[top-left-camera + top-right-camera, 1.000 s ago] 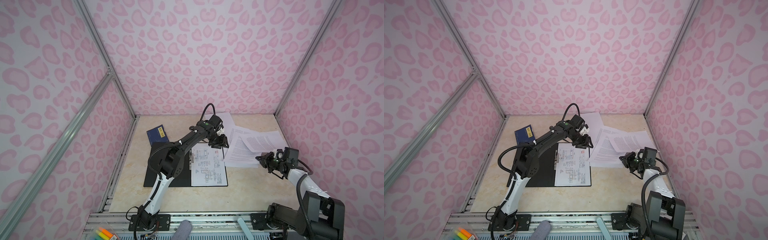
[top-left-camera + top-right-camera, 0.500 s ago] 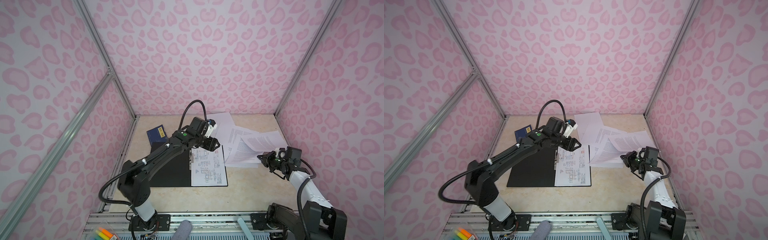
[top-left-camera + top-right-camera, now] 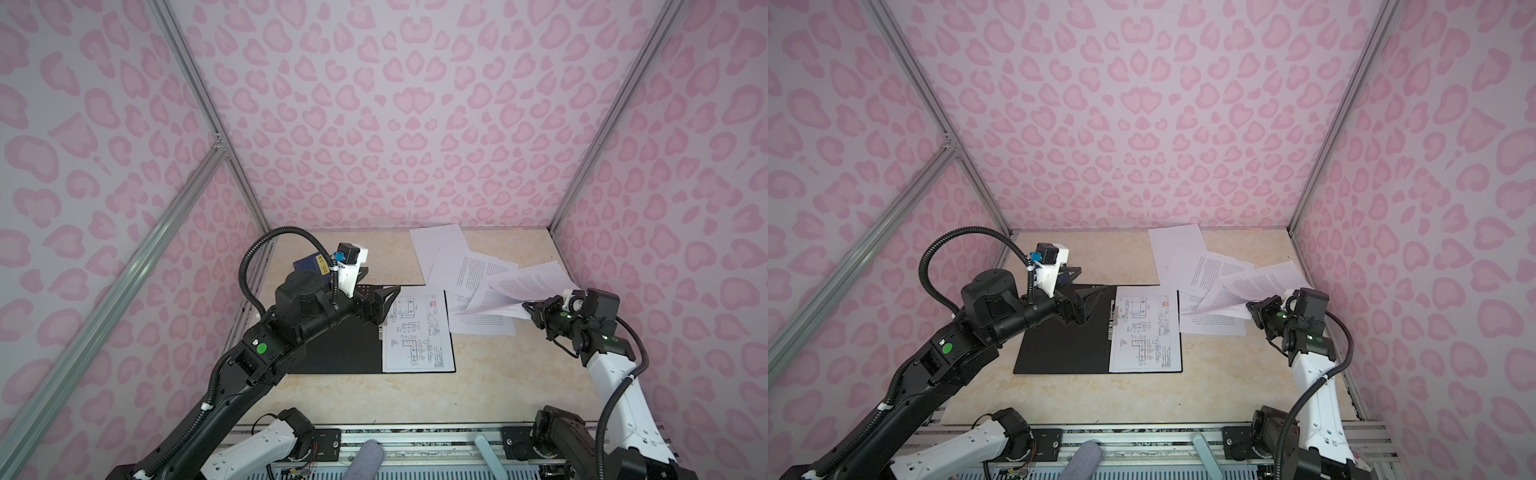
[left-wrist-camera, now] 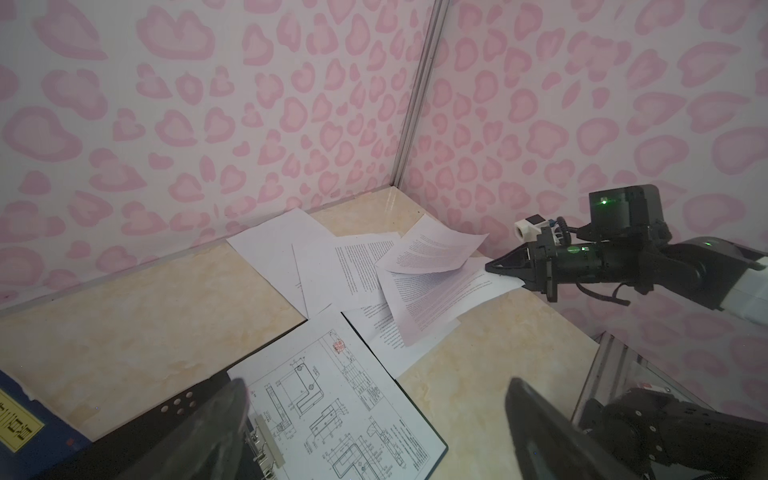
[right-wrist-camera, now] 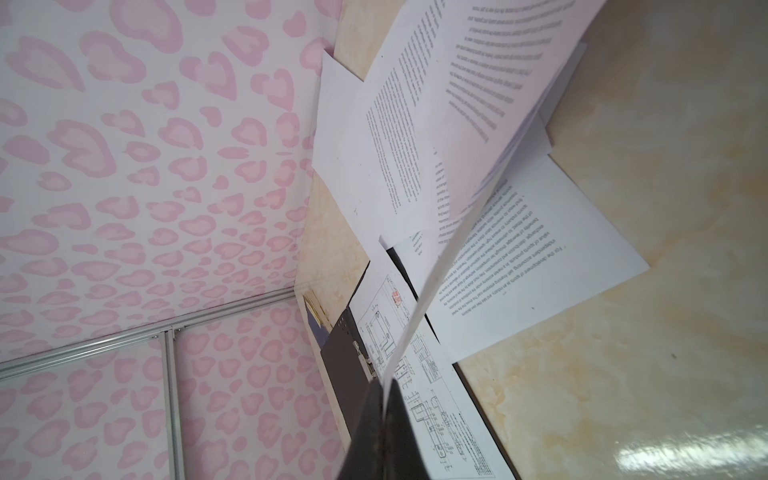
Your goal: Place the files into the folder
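Files [image 3: 465, 266] printed with black text lie fanned on the beige table [image 3: 478, 386], and one printed sheet [image 3: 511, 291] is caught at its edge between the pressed-together fingers [image 5: 370, 436] of the right gripper [image 3: 525, 305]. From that pinch the printed sheet lifts off the table and bows away from the fingertips, its far end reaching over the other files, which overlap one another just beyond and beneath it; whether a second sheet rides up with it cannot be told. Seen from the right wrist, the paper runs edge-on straight out of the closed jaws. Well apart from those fingers, the left gripper [image 3: 374, 286] holds its fingers [image 4: 224, 415] spread wide with nothing between them. Under and just ahead of the spread fingers lies the folder [image 3: 345, 345], opened flat, black inside up. A drawing sheet [image 3: 417, 332] of technical line work rests on the folder half farther from the left fingers and nearer the right ones, its inner edge by the metal clip [image 3: 1111, 316] at the spine. Beside the left fingers, on the side away from the files, a dark-blue booklet [image 3: 309, 264] with a yellow label lies on the table, partly hidden by the wrist.
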Controlling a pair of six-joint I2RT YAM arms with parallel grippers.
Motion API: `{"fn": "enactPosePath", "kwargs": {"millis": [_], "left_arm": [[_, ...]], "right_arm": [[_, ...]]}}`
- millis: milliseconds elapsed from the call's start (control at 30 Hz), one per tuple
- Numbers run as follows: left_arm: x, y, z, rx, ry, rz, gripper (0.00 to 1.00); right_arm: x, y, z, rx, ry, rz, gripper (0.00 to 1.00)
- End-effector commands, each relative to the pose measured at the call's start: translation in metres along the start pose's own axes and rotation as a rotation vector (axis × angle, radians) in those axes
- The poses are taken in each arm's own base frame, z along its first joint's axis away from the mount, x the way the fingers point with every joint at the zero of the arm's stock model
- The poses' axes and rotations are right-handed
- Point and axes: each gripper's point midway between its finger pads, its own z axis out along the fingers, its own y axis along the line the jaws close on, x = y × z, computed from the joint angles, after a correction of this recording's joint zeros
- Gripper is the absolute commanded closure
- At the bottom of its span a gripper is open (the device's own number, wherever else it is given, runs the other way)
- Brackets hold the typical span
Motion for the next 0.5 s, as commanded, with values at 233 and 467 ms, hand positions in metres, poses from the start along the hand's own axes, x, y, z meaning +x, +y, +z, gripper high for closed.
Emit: {"fn": "enactPosePath", "kwargs": {"millis": [233, 467], "left_arm": [[0.009, 0.015, 0.001, -0.075, 0.005, -0.003, 0.02], [0.023, 0.023, 0.002, -0.114, 0.025, -0.018, 0.02]], "right_arm": [[0.002, 0.057, -0.046, -0.015, -0.131, -0.038, 1.0], [0.025, 0.119, -0.067, -0.072, -0.175, -0.169, 1.0]]}}
